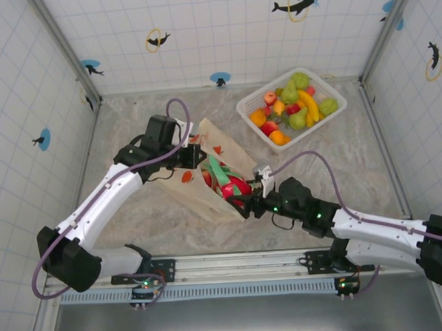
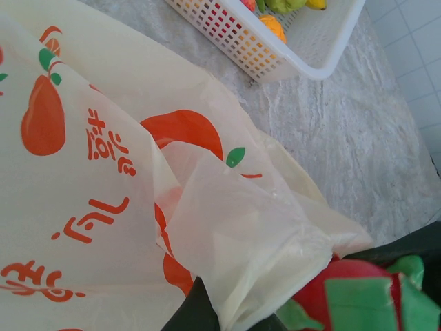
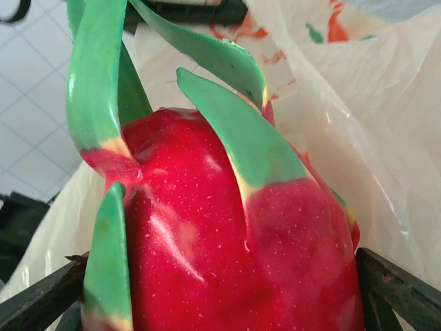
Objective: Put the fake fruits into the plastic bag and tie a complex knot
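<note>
Plastic bag [image 1: 227, 146] rim pinched in left hand [image 1: 197, 156] — right hand [image 1: 244, 200] clamps dragon fruit [image 1: 233, 185] at mouth.

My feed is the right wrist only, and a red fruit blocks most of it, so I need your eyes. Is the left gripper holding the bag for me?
Observer: Yes. The left gripper is shut on the far rim of the plastic bag.
Operator: Where is my fruit relative to the bag?
Observer: From above, the dragon fruit in your right gripper sits at the bag's right end, with its green tips pointing toward the left gripper. I cannot tell whether it is inside.
Operator: Anything left to load?
Observer: Plenty. The white basket at the far right holds many fake fruits.
</note>
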Controlling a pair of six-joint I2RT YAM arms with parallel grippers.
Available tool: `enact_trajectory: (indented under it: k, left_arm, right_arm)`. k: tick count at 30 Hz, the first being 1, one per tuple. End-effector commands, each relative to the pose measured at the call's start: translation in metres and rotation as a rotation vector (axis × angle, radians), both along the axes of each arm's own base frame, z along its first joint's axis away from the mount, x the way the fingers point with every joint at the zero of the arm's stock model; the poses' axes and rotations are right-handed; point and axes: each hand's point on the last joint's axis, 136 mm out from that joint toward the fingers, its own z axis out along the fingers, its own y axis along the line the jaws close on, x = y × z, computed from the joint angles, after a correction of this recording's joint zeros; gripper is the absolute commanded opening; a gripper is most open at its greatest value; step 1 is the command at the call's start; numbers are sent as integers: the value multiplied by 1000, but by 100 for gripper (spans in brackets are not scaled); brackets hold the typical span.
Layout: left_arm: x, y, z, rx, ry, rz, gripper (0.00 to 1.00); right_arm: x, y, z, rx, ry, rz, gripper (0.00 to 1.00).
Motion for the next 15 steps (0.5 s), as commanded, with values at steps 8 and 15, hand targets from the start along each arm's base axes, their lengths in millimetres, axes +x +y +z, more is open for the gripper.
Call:
enact_trajectory:
  k: [8,15]
  left_arm:
    - [1,-1,7,-35,7,7,0]
    - [-2,0,12,-40,-2,5,0]
  right_arm:
    - [8,5,7,44,-31,-67,68]
    - [17,-2,-19,-74,17,-135,67]
